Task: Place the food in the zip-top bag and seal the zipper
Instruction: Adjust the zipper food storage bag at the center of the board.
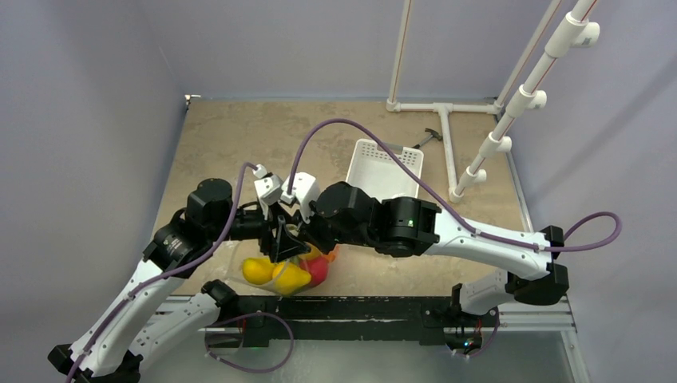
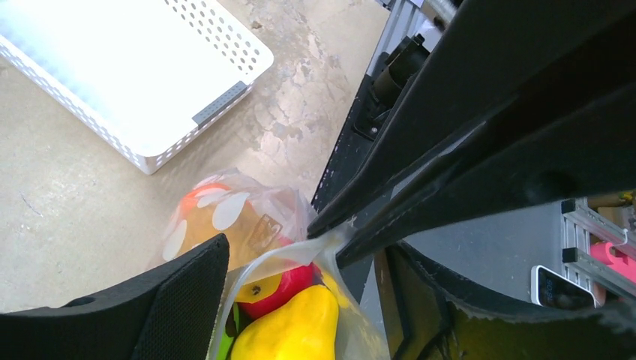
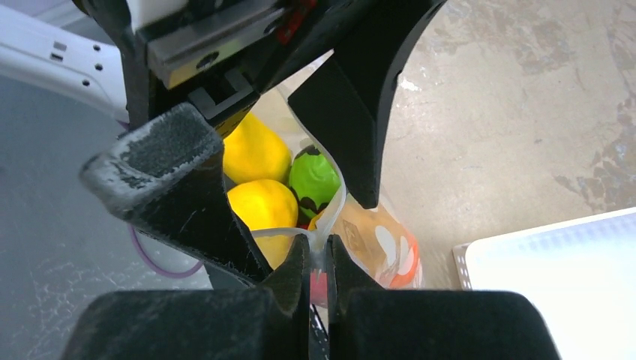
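Mottled tan table, grey walls all round. The right gripper has its jaws pressed together on the zipper at the mouth of the bag. The left gripper, just beside it, stands wide apart astride the same edge, gripping nothing. The toy fruit lies inside the bag, below both grippers. A white basket sits well beyond them.

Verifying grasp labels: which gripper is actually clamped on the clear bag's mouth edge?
The right gripper: its jaws pinch the mouth edge of the clear crinkly plastic bag. The left gripper straddles that edge, jaws apart.
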Motion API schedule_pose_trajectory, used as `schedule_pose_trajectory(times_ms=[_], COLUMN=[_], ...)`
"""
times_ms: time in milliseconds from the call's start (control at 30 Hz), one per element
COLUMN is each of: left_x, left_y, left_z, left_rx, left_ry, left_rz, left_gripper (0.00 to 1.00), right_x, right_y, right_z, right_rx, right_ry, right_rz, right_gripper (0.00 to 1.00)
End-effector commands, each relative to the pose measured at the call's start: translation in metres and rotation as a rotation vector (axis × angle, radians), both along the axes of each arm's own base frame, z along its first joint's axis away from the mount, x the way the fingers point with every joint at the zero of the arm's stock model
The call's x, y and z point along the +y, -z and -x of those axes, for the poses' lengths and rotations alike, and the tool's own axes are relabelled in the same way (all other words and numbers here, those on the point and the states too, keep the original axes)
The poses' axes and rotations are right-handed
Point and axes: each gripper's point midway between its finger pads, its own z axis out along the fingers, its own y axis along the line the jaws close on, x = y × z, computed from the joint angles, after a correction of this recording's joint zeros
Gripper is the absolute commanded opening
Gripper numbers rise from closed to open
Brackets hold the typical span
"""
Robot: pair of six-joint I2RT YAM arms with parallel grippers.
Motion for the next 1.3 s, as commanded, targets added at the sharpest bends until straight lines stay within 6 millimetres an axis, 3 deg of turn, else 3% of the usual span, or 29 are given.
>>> schedule_pose_trajectory(times_ms=[0, 167, 333, 567, 800, 900, 933, 967, 1000, 1167, 1267], left_x=[0.003, 0.006, 0.005, 0.007, 0.010, 0.012, 0.012, 0.012, 0.012, 0.006, 0.006], left_y=[-0.011, -0.014, -0.016, -0.016, -0.017, -0.015, -0.013, -0.012, -0.012, -0.016, -0.027], left_z=[0.000, 0.000, -0.003, -0.004, 0.001, -0.001, -0.002, -0.003, -0.005, -0.003, 0.002], left_rx=[-0.046, -0.064, -0.065, -0.056, -0.051, -0.051, -0.048, -0.046, -0.043, -0.036, -0.060], left_ry=[-0.010, -0.021, -0.023, -0.041, -0.034, -0.044, -0.046, -0.047, -0.051, -0.015, 0.001], left_rz=[0.003, 0.001, -0.006, -0.020, -0.023, -0.045, -0.054, -0.060, -0.066, -0.051, -0.020], left_gripper=[0.66, 0.63, 0.49, 0.47, 0.37, 0.25, 0.17, 0.02, 0.00, 0.00, 0.00], right_x=[-0.006, -0.013, -0.017, -0.028, -0.030, -0.031, -0.031, -0.031, -0.031, -0.029, -0.033], right_y=[-0.061, -0.077, -0.075, -0.074, -0.081, -0.081, -0.082, -0.081, -0.081, -0.076, -0.079], right_z=[-0.013, -0.012, -0.011, -0.017, -0.018, -0.019, -0.019, -0.018, -0.018, -0.017, -0.015], right_rx=[-0.028, -0.035, -0.034, -0.046, -0.055, -0.057, -0.057, -0.057, -0.057, -0.062, -0.084], right_ry=[0.106, 0.113, 0.112, 0.162, 0.170, 0.174, 0.173, 0.172, 0.168, 0.152, 0.130], right_rz=[-0.167, -0.206, -0.205, -0.199, -0.221, -0.216, -0.219, -0.220, -0.221, -0.229, -0.255], right_gripper=[0.00, 0.00, 0.00, 0.00, 0.00, 0.00, 0.00, 0.00, 0.00, 0.01, 0.11])
